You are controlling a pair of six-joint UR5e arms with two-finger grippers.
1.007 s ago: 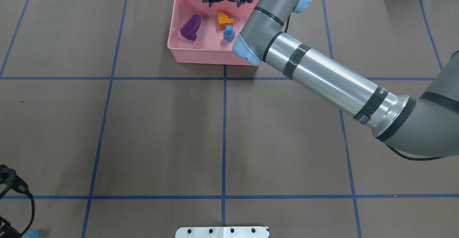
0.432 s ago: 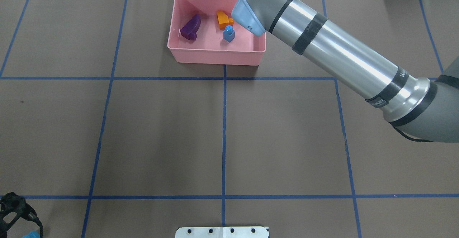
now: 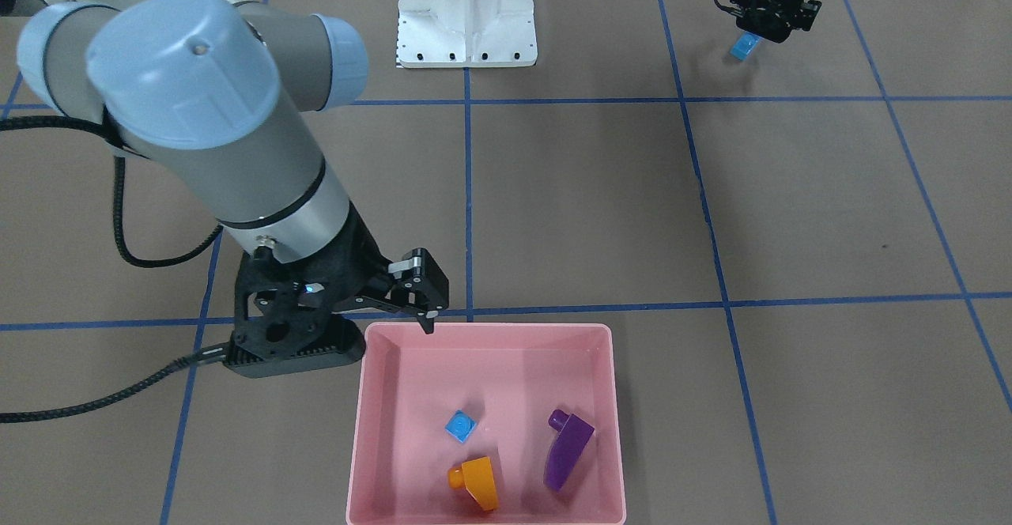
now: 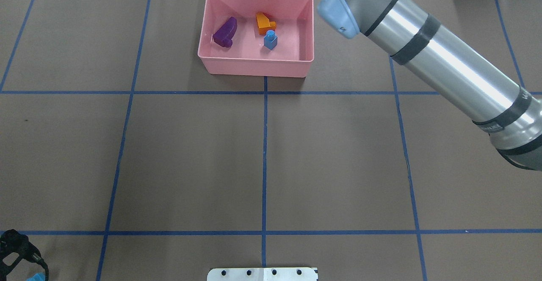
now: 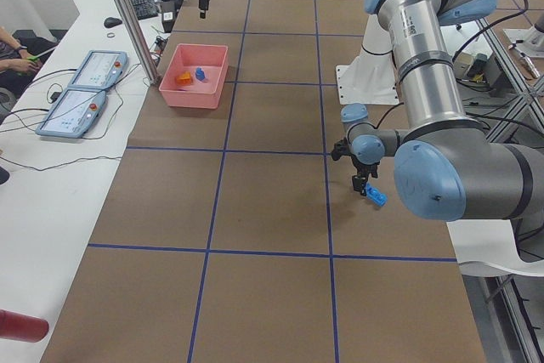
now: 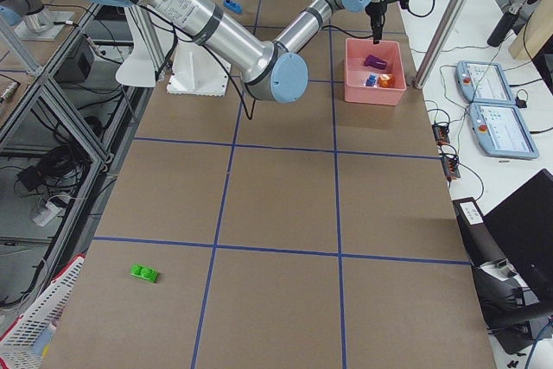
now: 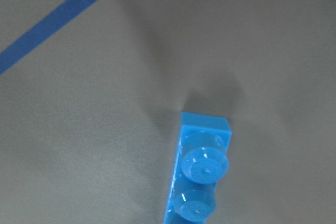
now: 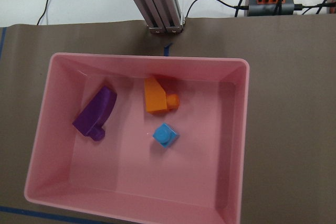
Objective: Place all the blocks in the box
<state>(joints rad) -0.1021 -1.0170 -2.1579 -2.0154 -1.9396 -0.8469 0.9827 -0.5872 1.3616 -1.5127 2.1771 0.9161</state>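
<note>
The pink box [image 4: 256,67] holds the purple sloped brick [image 4: 225,31], the orange sloped brick [image 4: 264,23] and the tiny blue brick [image 4: 270,40]. The right wrist view looks down on the box [image 8: 239,145] with all three in it. My right gripper [image 3: 423,296] hangs open and empty just outside the box's rim [image 3: 360,430]. My left gripper [image 3: 771,15] is open, right beside the long blue brick [image 3: 742,47], which lies on the table and shows in the left wrist view [image 7: 199,177]. The green brick [image 6: 144,274] lies far off on the robot's right.
The white robot base [image 3: 466,15] stands at the near table edge. A metal post [image 8: 157,3] and cables stand just behind the box. Operator tablets [image 5: 81,95] lie beyond the table's far edge.
My right arm has swung from over the box to its right side, uncovering the whole box. My left gripper has shifted slightly near the long blue brick, which has not moved.
</note>
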